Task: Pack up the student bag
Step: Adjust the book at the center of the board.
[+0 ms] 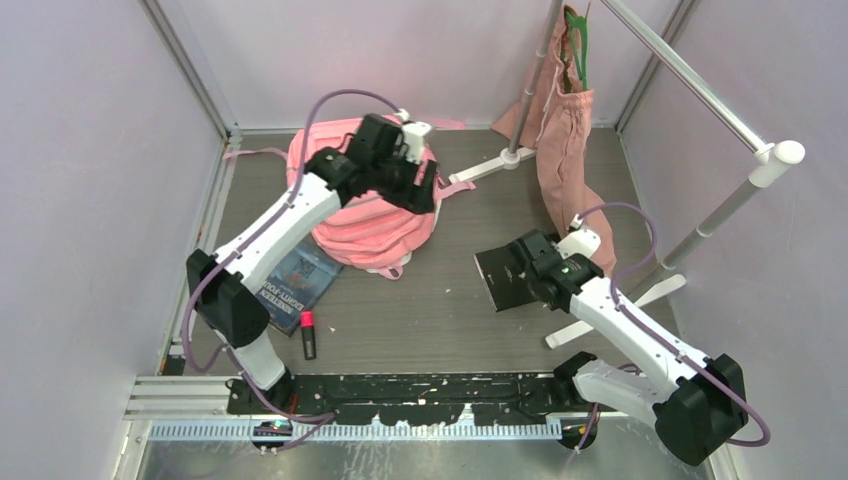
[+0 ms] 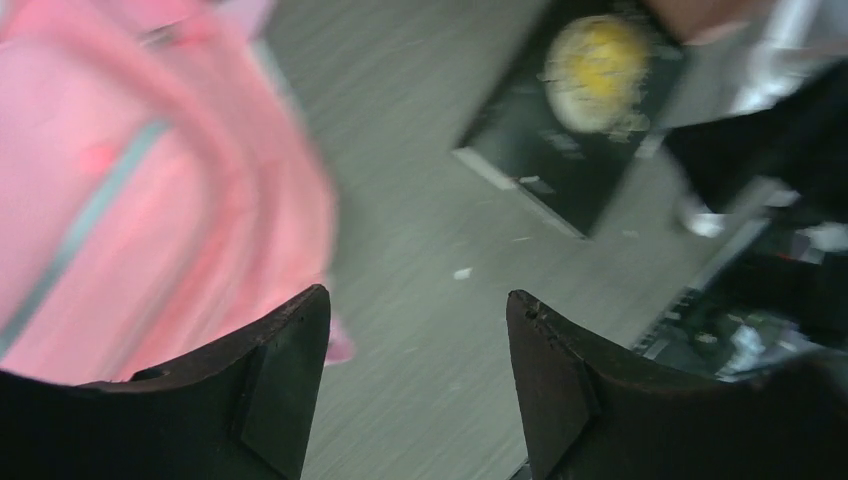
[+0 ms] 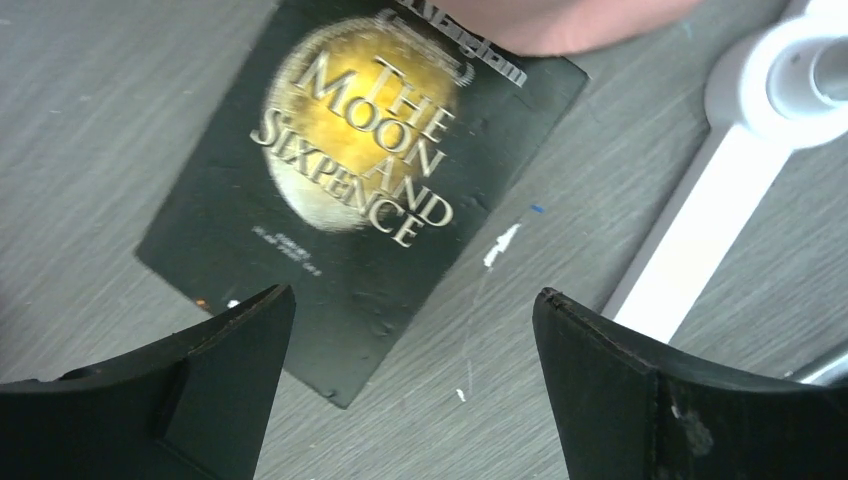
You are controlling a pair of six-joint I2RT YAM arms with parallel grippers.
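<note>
From the top view, I see the student bag point(image 1: 370, 215) slumped on the table point(image 1: 450, 320) at far left, with the left gripper point(image 1: 420, 185) hovering over its right shoulder. I cannot judge the claw's spread from up here. A blue book point(image 1: 300, 280) lies just beside the bag's near-left edge, and a red-and-black marker point(image 1: 308, 335) lies nearer than that. On the right, the right gripper point(image 1: 528, 265) hangs above a black book point(image 1: 497, 280) lying flat. Behind it a dusty-pink sack point(image 1: 565, 160) hangs from a green hanger point(image 1: 578, 40) on a white rack point(image 1: 700, 90).

My left wrist camera shows the left gripper point(image 2: 418, 310) spread wide with nothing between its fingers. The student bag point(image 2: 120, 200) is blurred and fills the left side. The black book point(image 2: 580, 110), with its yellow disc, lies well apart on the grey table point(image 2: 420, 200).

My right wrist camera shows the right gripper point(image 3: 412, 300) spread wide too and holding nothing. It is above the near corner of the black book point(image 3: 360, 180), titled "The Moon and Sixpence". The dusty-pink sack point(image 3: 560, 20) overlaps the book's far edge, and the white rack point(image 3: 700, 230) foot runs along the right.
</note>
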